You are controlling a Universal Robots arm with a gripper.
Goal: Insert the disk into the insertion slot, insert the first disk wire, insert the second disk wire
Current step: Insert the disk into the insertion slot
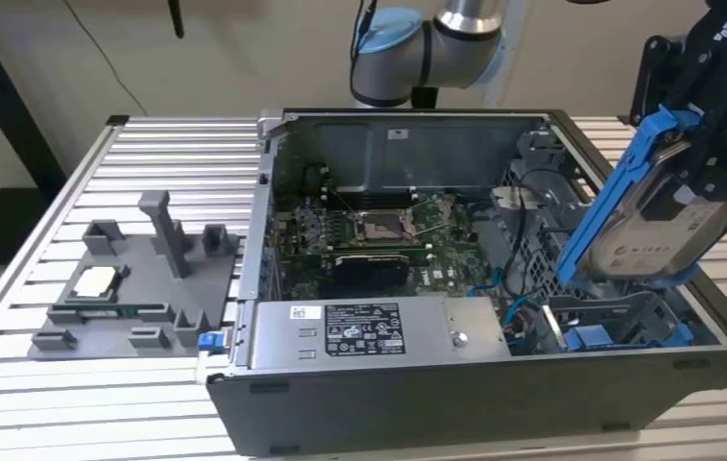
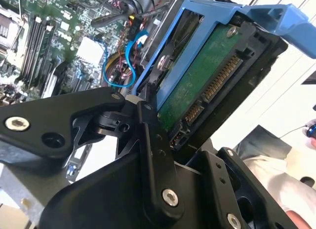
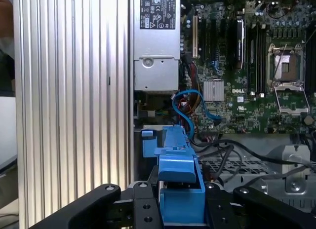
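Exterior view first: the tool [image 1: 709, 158] is up at about 2 o'clock, pinching the disk [image 1: 658, 230] by its blue caddy [image 1: 622, 192], so the jaws are pressed onto the caddy and not spread. The disk hangs in the air, tilted, with its white label facing the camera. Its low end points down at the insertion slot [image 1: 600, 322], which sits in the case's corner at roughly 4 o'clock with blue fittings around it. The disk is above the slot, not in it. Can't tell if its low edge touches the bay's rim.

The computer case [image 1: 466, 413] lies open on the slatted metal surface [image 1: 145, 144]. Inside, the motherboard [image 1: 382, 226] is near the centre and the grey power-supply box [image 1: 363, 331] is at 6 o'clock along the near wall. A grey fixture tray [image 1: 133, 288] with a few small parts sits at 9 o'clock, just beside the case. The arm [image 1: 447, 38] comes in at 12 o'clock.

Second wrist view gives you the disk's green circuit board [image 2: 197, 66] and its connector [image 2: 222, 78], which is bare, plus the tool's black fingers [image 2: 150, 135] clamped on the caddy. A blue cable [image 2: 121, 66] loops loose over the motherboard. The first wrist view looks past the caddy [image 3: 180, 189] onto the power-supply box [image 3: 155, 46] and that blue cable [image 3: 190, 108].
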